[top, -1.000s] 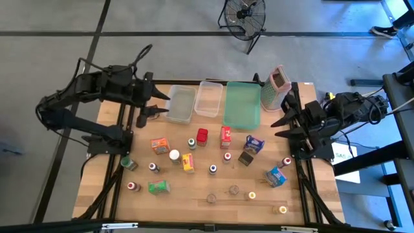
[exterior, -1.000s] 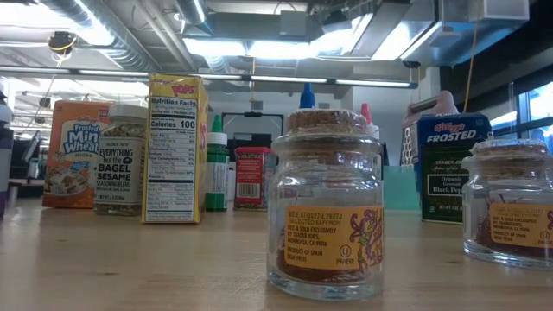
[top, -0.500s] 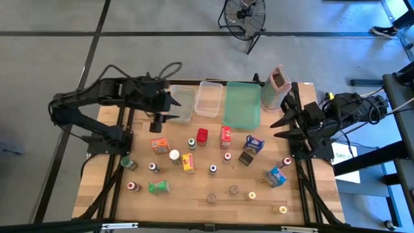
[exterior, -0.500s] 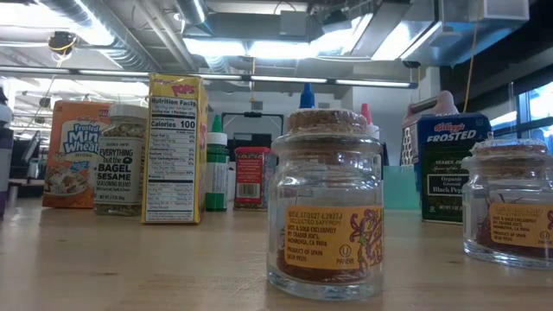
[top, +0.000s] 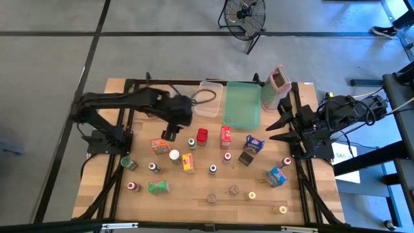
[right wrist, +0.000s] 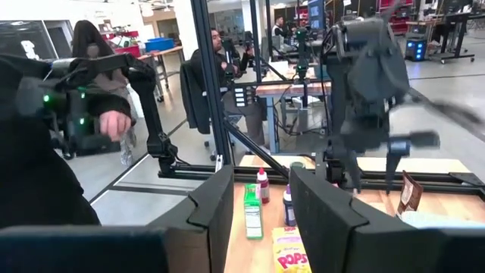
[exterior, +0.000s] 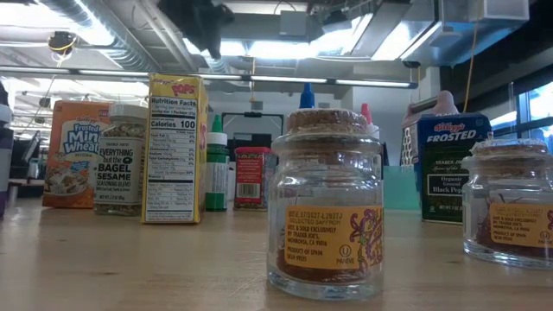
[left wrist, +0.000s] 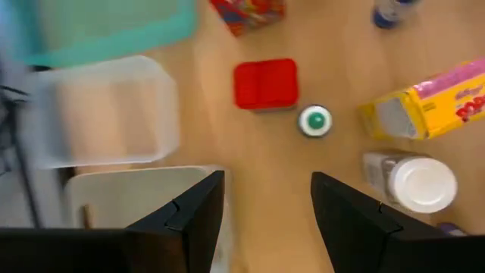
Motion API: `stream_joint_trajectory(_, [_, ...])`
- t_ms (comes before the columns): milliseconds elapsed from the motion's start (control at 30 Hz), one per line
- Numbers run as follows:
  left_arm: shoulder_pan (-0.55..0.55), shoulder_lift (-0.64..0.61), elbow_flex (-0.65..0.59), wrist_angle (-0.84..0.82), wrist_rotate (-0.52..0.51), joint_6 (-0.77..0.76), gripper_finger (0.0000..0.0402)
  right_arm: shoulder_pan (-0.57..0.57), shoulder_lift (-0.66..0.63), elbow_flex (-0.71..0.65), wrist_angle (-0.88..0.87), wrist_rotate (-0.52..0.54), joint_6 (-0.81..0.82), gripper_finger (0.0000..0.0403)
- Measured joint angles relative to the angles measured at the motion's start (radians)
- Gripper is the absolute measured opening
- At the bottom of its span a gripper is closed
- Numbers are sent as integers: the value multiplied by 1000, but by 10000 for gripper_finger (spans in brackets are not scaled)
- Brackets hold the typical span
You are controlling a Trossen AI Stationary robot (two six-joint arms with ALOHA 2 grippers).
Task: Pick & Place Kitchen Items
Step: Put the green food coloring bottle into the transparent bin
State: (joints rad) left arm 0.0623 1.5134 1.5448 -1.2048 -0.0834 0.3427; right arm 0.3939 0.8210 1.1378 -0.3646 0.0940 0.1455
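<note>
Hovering over the red box [top: 159,144] and green-capped bottle [top: 174,155] at the table's left-middle, the left gripper [top: 170,134] has its fingers parted and empty; both clear tubs [top: 208,98] and the green tray [top: 242,103] look empty, so nothing seems placed yet and all the groceries remain scattered on the wood. Items crowd the centre, with the red box [left wrist: 265,83], green-capped bottle [left wrist: 314,121] and yellow box [left wrist: 424,110] close together, leaving tight gaps for fingers, though room above is free. Right gripper [top: 279,127] waits at the right edge by the grater [top: 276,87], fingers part-open on nothing.
</note>
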Motion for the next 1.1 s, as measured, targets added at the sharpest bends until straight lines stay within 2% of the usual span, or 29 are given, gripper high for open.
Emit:
stream_joint_trajectory(167, [20, 80, 0, 10, 95, -33, 194, 0, 6, 0, -1, 1, 0, 133])
stream_joint_trajectory(467, [0, 166, 0, 13, 133, -306, 194, 0, 10, 0, 1, 12, 6, 133])
stream_joint_trajectory(700, [-37, 164, 0, -11, 120, -434, 194, 0, 9, 0, 2, 69, 38, 133])
stream_joint_trajectory(967, [-33, 164, 0, 18, 24, -775, 194, 0, 0, 0, -22, 7, -38, 133])
stream_joint_trajectory(1100, [-33, 164, 0, 20, 22, -884, 194, 0, -10, 0, -46, -9, -37, 133])
